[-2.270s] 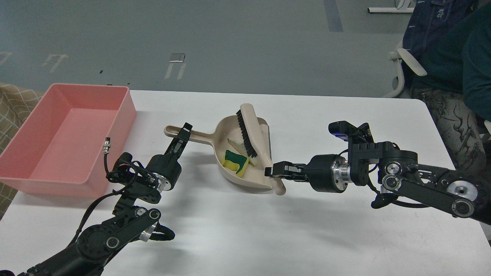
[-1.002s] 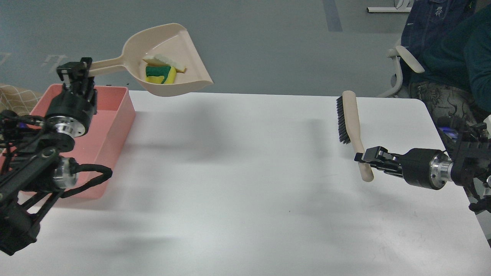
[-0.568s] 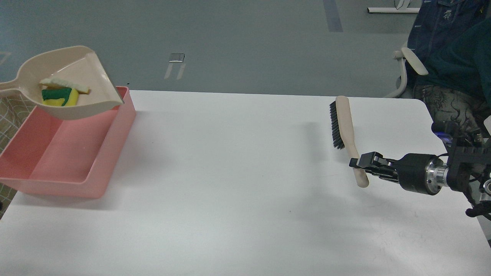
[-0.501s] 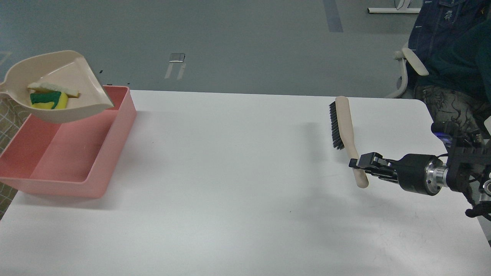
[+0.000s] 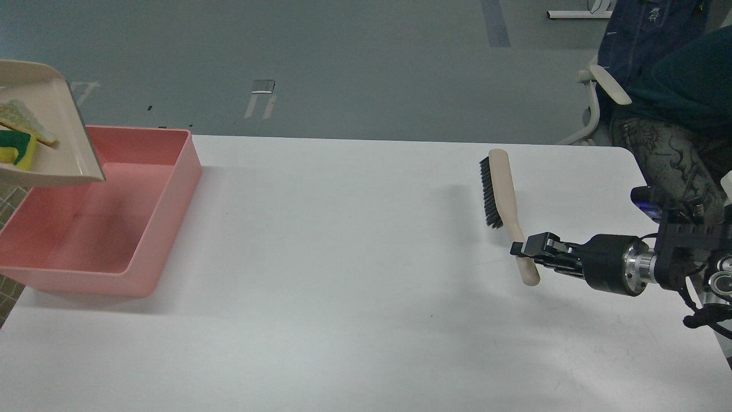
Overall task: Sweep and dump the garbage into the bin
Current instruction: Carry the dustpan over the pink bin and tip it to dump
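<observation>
The pink bin (image 5: pixel 154 229) stands at the table's left edge and holds nothing. The beige dustpan (image 5: pixel 54 131) hangs in the air over the bin's far left part, cut off by the left edge of the view. In it lie the yellow and green sponge piece (image 5: pixel 16 147) and the pale beige strip (image 5: pixel 26 117). My left gripper and the dustpan's handle are out of view. My right gripper (image 5: pixel 527 250) is shut on the handle of the beige brush (image 5: pixel 503 183) with black bristles, at the right of the table.
A white table (image 5: pixel 343 274) carries the bin and the brush end. A seated person in dark clothes (image 5: pixel 675 97) and a chair are at the far right. The grey floor lies beyond the table.
The dustpan with the garbage rose from the table's middle and swung left over the bin, now partly out of view. My right gripper pulled the brush to the right.
</observation>
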`<move>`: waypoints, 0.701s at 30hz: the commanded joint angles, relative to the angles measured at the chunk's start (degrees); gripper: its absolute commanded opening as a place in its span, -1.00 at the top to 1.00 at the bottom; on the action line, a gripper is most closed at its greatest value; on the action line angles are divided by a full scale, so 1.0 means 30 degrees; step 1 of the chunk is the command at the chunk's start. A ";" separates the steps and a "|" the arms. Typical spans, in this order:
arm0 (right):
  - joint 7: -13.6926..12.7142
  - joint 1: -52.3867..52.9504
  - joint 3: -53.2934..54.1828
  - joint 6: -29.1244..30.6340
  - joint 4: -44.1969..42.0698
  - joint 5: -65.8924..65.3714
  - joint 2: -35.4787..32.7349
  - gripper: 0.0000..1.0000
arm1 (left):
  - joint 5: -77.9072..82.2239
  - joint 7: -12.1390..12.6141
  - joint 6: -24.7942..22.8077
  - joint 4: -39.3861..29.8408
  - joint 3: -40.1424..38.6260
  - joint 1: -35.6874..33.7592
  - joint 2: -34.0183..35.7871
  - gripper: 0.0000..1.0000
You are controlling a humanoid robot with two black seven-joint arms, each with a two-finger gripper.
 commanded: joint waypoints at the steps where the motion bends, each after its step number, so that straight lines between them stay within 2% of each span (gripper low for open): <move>1: 0.0001 -0.0016 -0.0013 -0.0081 0.0112 -0.0003 0.0009 1.00 | 0.2808 -0.0731 0.0194 0.0044 0.0052 -0.0028 0.0057 1.00; 10: 0.0001 -0.0074 -0.0013 -0.0081 0.0317 -0.0003 0.0009 1.00 | 0.7031 -0.1465 0.1892 0.0630 0.0228 -0.0058 0.0496 1.00; 14: 0.0001 -0.0074 -0.0013 -0.0110 0.0346 -0.0032 0.0038 1.00 | 0.7474 -0.1583 0.2654 0.0630 0.0199 -0.0291 0.1635 1.00; 19: 0.0001 -0.0074 -0.0042 -0.0081 0.0376 -0.0119 0.0009 1.00 | 0.7240 -0.1729 0.2626 0.0571 0.0140 -0.0702 0.3512 1.00; 21: 0.0001 -0.0074 -0.0042 -0.0081 0.0405 -0.0149 0.0009 1.00 | 0.6919 -0.1759 0.2451 0.0280 0.0081 -0.1663 0.3778 1.00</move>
